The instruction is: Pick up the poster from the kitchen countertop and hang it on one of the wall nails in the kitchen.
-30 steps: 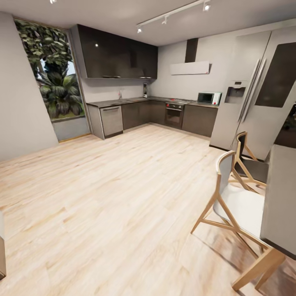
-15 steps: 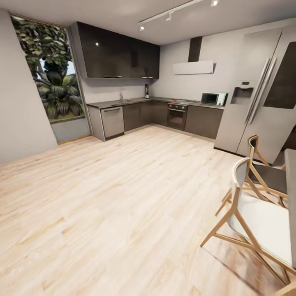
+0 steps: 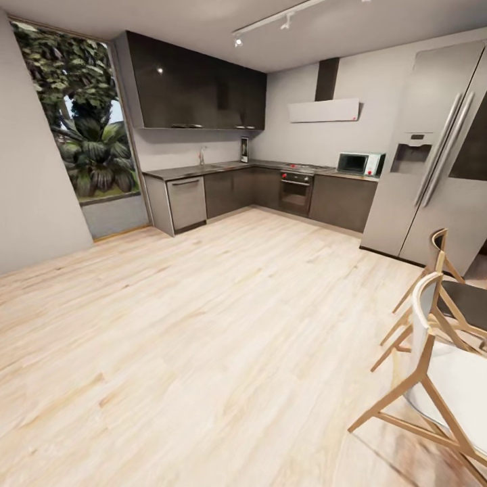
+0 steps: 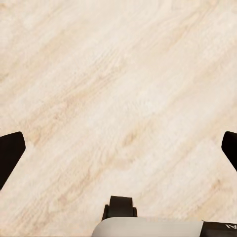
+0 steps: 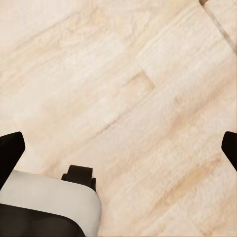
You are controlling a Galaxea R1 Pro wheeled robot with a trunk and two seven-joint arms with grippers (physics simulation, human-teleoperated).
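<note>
Pale wooden floor (image 3: 203,338) is filling the near ground under the robot, its boards running across both wrist views. In the left wrist view the left gripper (image 4: 118,148) is hanging above those boards with its two dark fingertips (image 4: 10,150) standing far apart at the picture's edges and nothing lying between them. In the right wrist view the right gripper (image 5: 118,148) is showing the same spread, its dark fingertips (image 5: 10,148) wide apart over bare planks, gripping nothing.

In the head view, two wooden chairs are standing near the robot at the right: a white-seated chair (image 3: 439,379) closest, and a dark-seated chair (image 3: 453,297) just behind it. Further on, a tall silver fridge (image 3: 433,162) is rising at the right. At the left, a large window (image 3: 88,122) is showing green plants outside.

At the far end of the room, the kitchen countertop (image 3: 203,169) is running in an L along two walls over dark cabinet fronts, with an oven (image 3: 297,193) set beneath it and a microwave (image 3: 360,163) sitting on it beside the fridge. Dark upper cabinets (image 3: 196,84) are hanging above it, and a range hood (image 3: 325,108) is sitting over the hob. A small upright thing is standing on the countertop in the corner, too small to tell whether it is the poster.
</note>
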